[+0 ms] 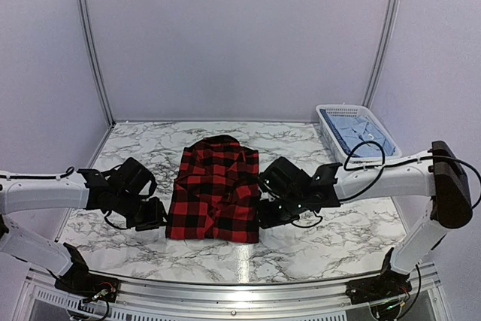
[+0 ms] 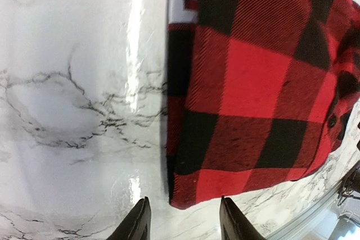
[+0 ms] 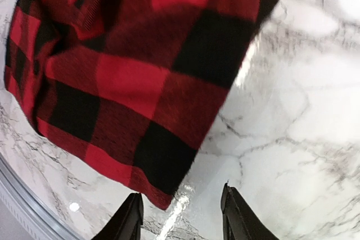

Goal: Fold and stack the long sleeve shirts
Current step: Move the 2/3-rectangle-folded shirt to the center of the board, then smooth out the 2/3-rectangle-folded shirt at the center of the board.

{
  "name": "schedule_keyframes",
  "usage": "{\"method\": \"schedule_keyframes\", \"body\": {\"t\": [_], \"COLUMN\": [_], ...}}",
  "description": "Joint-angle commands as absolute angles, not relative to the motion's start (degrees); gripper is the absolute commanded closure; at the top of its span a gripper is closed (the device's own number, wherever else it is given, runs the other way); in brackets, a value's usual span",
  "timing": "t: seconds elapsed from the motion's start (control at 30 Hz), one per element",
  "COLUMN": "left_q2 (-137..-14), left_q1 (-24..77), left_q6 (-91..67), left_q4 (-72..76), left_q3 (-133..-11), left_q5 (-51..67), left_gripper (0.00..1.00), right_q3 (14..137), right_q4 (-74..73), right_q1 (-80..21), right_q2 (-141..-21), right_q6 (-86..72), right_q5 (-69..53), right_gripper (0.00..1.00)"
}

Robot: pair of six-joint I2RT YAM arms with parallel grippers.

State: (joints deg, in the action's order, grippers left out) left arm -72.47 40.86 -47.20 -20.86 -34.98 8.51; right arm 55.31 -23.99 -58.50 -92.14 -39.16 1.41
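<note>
Tabletop [image 1: 323,244], shirt [image 1: 214,195] between left pincer [image 1: 158,219], right pincer [image 1: 265,216]

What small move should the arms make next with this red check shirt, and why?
Probably lift the left gripper and right gripper clear of the red-and-black check cloth shirt: it lies folded, both stand open at its near corners holding nothing, and the pale blue shirt lies in the white lattice basket.
</note>
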Motion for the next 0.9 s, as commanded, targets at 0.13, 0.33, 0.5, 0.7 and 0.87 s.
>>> {"method": "schedule_keyframes", "body": {"t": [0.13,0.33,0.5,0.7,0.87], "left_q2": [-76.2,-83.3,-89.4,-94.8,-95.5], "left_q1": [37.5,33.2,30.9,30.8,31.0], "left_q6": [-38.7,-35.6,-33.5,-25.8,-25.3], "left_q4": [-26.0,-22.8,-19.3,-18.5,-18.5], "left_q3": [-47.7,-56.7,-60.2,-63.8,-63.8], "left_q5": [2.0,-1.6,-1.6,2.9,4.5], "left_gripper": [0.58,0.62,0.62,0.6,0.56], "right_q3": [72.8,87.6,96.9,95.5,94.8], "right_q4": [-25.4,-22.3,-24.0,-20.8,-20.8], "right_q1": [-54.1,-53.5,-53.2,-51.6,-53.0], "right_q2": [-99.4,-110.1,-117.5,-118.7,-119.7], "right_q6": [-30.0,-25.4,-22.7,-19.8,-19.7], "right_q5": [4.1,2.1,2.3,-1.5,-1.8], "right_gripper": [0.63,0.62,0.62,0.59,0.58]}}
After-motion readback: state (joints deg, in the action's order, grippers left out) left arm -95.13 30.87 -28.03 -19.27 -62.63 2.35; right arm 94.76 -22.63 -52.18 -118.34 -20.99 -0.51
